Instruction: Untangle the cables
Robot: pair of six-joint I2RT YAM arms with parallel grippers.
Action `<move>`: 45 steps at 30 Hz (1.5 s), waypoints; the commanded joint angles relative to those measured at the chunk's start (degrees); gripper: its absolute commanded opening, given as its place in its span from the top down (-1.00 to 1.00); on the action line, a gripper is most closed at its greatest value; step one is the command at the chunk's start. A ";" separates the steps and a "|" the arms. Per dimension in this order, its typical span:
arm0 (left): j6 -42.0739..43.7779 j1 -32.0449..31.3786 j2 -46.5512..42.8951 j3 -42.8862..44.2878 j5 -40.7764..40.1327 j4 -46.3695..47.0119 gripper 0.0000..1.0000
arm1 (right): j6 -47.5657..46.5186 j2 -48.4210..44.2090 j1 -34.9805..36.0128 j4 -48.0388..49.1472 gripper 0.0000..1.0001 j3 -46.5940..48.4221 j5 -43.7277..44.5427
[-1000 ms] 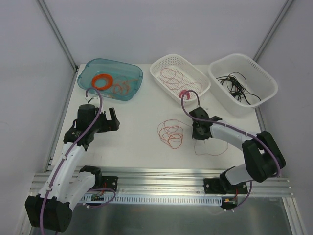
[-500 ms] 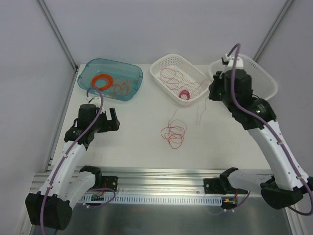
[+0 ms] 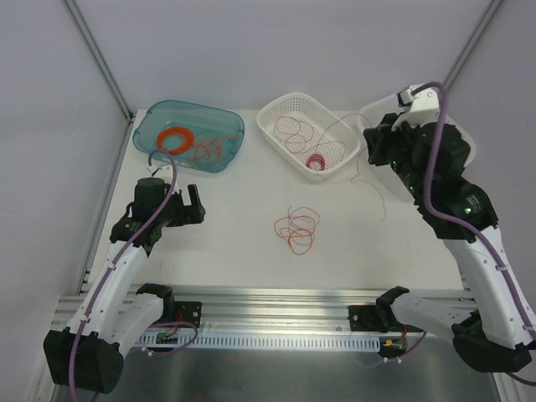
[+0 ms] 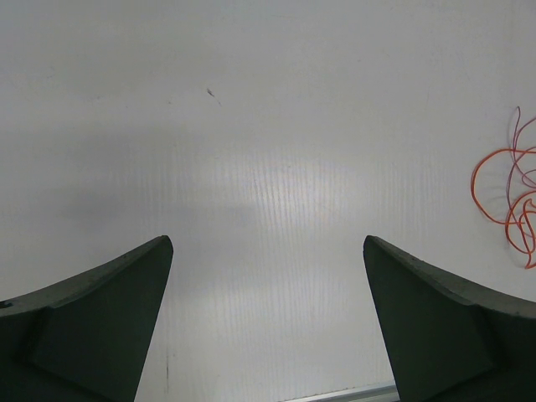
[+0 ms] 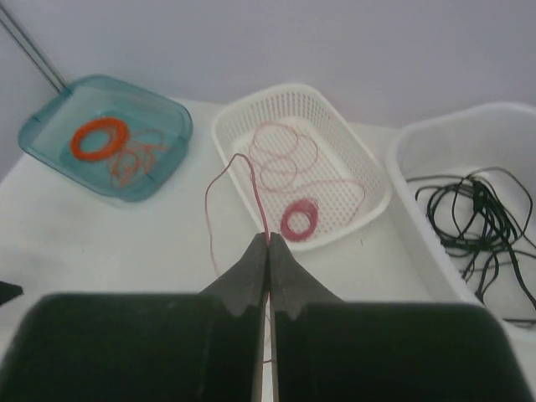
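Risen rightward, right tool [image 5: 268, 243] pinches red cable [image 5: 261, 213] dangling downward; left tool [image 4: 268, 276] gapes wide.

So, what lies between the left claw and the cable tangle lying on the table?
Nothing does. Only bare table separates the left claw from the cable tangle. The top view shows this.
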 commanded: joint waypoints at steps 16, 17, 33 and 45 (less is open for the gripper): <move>0.67 0.30 1.50 1.08 2.08 1.82 -0.98 | 18.10 -11.03 -9.06 1.07 0.99 -49.07 10.99; 0.76 0.30 1.50 1.08 2.08 1.82 -0.98 | 18.81 -9.72 -9.60 0.98 0.98 -50.13 9.42; 0.84 0.30 1.50 0.90 1.73 1.82 -0.98 | 20.75 13.58 -12.85 5.47 0.25 -50.23 -3.34; 0.93 0.30 2.11 0.99 1.90 1.82 -0.98 | 23.65 13.59 -12.68 5.73 -0.21 -47.34 -2.99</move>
